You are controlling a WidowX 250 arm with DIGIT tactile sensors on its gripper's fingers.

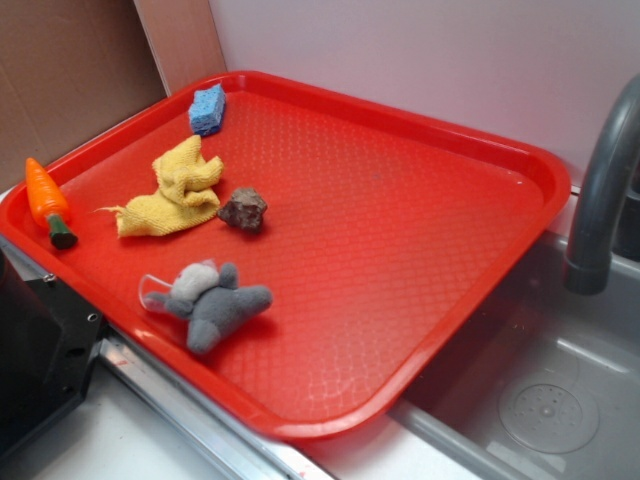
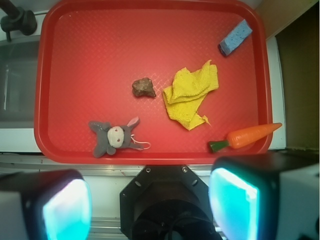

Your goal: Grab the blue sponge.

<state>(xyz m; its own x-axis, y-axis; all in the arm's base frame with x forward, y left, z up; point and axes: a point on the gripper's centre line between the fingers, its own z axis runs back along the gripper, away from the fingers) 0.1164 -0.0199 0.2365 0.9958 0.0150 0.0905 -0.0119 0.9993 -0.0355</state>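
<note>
Red tray point(image 1: 520, 160) holds yellow cloth point(image 1: 180, 187), rock point(image 1: 243, 209), carrot point(image 1: 47, 200), plush mouse point(image 1: 210, 300).

Blue sponge point(image 2: 235, 37) in tray point(image 2: 150, 15) corner, open above, yellow cloth point(image 2: 190, 95) near

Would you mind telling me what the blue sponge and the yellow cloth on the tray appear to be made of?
The blue sponge looks like soft matte foam: its surface is porous and speckled. The yellow cloth seems a woven or waffle-knit textile, judging by its fine grid texture, limp crumpled folds and a frayed thread at one corner.
</note>
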